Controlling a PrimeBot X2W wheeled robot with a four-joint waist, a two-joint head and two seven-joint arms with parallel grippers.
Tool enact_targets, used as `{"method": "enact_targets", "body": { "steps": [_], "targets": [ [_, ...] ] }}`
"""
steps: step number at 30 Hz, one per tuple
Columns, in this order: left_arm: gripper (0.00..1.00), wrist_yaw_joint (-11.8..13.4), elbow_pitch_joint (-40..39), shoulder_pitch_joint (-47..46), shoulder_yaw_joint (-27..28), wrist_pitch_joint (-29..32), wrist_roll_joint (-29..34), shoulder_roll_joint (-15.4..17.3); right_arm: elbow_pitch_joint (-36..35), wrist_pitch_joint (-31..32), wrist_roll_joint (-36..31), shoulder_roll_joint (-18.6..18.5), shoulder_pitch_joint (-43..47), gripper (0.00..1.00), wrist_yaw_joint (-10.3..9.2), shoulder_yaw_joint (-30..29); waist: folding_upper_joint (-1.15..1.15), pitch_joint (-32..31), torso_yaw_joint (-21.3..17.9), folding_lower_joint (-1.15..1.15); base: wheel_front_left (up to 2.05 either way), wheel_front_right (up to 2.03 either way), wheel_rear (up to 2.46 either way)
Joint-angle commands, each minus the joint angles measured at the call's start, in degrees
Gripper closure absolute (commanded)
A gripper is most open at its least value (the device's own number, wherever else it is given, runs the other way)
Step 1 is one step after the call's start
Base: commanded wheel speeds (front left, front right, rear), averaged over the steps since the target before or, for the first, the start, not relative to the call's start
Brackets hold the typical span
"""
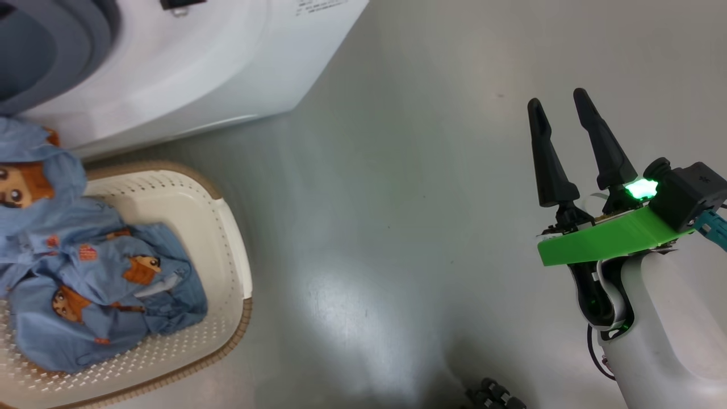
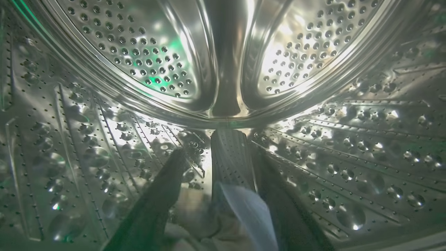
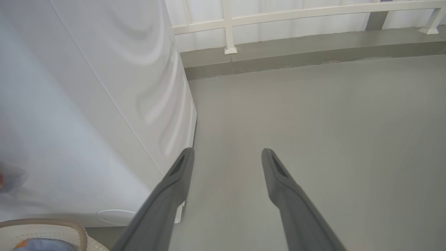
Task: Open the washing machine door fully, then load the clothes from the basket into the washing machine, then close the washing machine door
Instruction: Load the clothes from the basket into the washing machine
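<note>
My left gripper reaches deep into the perforated steel drum of the washing machine. Its fingers are spread open, and a pale fold of the clothes lies loosely between them on the drum wall. More of the clothes, light blue with orange-brown figures, fill the cream basket on the floor in front of the machine. One piece rises at the left edge towards the grey gasket. My right gripper hangs open and empty over bare floor, far right of the basket. The washing machine door is out of view.
The grey floor stretches between the basket and my right arm. A small dark object lies at the bottom edge. In the right wrist view the machine's white side is on the left, with a white railing above a low kerb beyond.
</note>
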Motion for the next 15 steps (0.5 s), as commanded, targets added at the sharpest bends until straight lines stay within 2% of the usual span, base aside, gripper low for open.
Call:
{"method": "enact_targets", "body": {
  "steps": [1, 7, 15],
  "targets": [
    [0.00, -0.36, -0.72, 1.73, -0.01, 0.09, -0.72, 2.40, -0.83, -0.46, -0.72, -0.48, 0.73, 0.00, 0.26, 0.65, 0.00, -1.14, 0.73, 0.00, 0.00, 0.00, 0.00],
    [0.00, -0.36, -2.20, 6.83, -3.18, -0.56, -4.39, 1.57, 0.30, -0.46, -0.34, -1.11, 0.62, 0.00, 0.26, 1.51, 0.00, -5.40, 2.45, 0.00, 0.00, 0.00, 0.00],
    [0.00, -0.37, -6.55, 14.84, -6.58, -2.56, -8.22, -1.37, 1.92, -0.46, 0.35, -2.87, 0.76, 0.00, 0.26, 2.27, 0.00, -11.94, 6.53, 0.00, 0.00, 0.00, 0.00]
  ]
}}
